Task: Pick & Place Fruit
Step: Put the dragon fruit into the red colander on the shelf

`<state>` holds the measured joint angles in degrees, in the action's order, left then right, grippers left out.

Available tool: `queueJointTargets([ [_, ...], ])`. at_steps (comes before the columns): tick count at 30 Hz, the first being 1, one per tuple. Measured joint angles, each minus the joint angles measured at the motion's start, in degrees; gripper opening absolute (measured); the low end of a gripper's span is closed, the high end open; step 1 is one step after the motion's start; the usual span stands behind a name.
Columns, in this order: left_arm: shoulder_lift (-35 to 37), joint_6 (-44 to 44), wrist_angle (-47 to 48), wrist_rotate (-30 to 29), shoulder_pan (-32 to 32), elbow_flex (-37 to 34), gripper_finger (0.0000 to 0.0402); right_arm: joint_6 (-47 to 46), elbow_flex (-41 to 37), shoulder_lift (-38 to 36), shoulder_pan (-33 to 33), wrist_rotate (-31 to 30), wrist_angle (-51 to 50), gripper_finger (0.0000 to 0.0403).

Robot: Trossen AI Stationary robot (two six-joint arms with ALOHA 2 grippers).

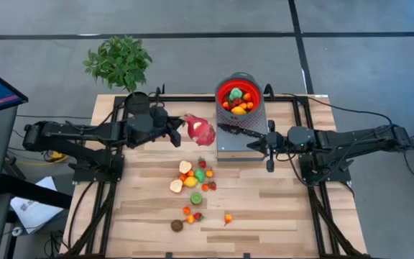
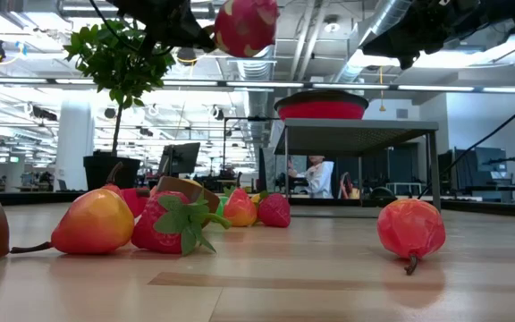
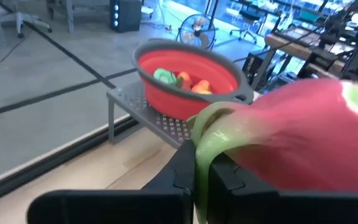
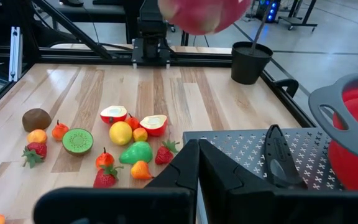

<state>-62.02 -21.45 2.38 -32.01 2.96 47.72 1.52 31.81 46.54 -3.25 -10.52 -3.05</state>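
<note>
A pink-red dragon fruit (image 1: 200, 130) with green tips hangs high over the table's far middle, held by my left gripper (image 1: 180, 134), which is shut on it. It also shows in the low view (image 2: 244, 25). Several small toy fruits (image 1: 193, 176) lie loose on the wood, with a brown one (image 1: 177, 225) and others nearer the front edge. More fruit sits in the red bowl (image 1: 238, 96) on a grey perforated stand (image 1: 225, 147). My right gripper (image 1: 268, 149) hovers shut and empty at the stand's right side. My left gripper pinches a green tip (image 3: 205, 138) at one end of the dragon fruit between its two fingers (image 3: 180, 169). The fingers come nearly level from the table's left. The fruit sticks out beyond the fingertips toward the bowl, lifted clear of the table.
A black-handled knife (image 1: 240, 131) lies on the stand in front of the bowl. A potted plant (image 1: 119, 61) stands at the far left corner. Black frame rails run along both sides of the table. Bare wood lies at the near right.
</note>
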Motion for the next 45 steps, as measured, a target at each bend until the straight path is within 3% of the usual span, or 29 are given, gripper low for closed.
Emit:
queueJointTargets([
  [19, 0.02, 3.23, -8.54, 0.08, 0.99, 0.0, 0.0001, -0.02, 0.01, 0.0, 0.0, 0.0, 0.64, 0.0003],
  [24, -3.05, 4.95, -13.06, 0.63, 2.21, 0.2, 0.0001, -0.02, 0.01, 0.0, 0.02, 0.01, 2.29, 0.0003],
  [37, -15.05, 16.35, -14.1, 1.37, 7.12, 14.34, 0.0001, -0.03, 0.01, 0.0, -0.57, 0.04, 2.88, 0.0003],
  [45, -20.98, 18.38, -15.79, 6.83, 11.54, 19.69, 0.0001, -1.86, 0.01, 0.0, -0.61, 0.04, 4.95, 0.0003],
])
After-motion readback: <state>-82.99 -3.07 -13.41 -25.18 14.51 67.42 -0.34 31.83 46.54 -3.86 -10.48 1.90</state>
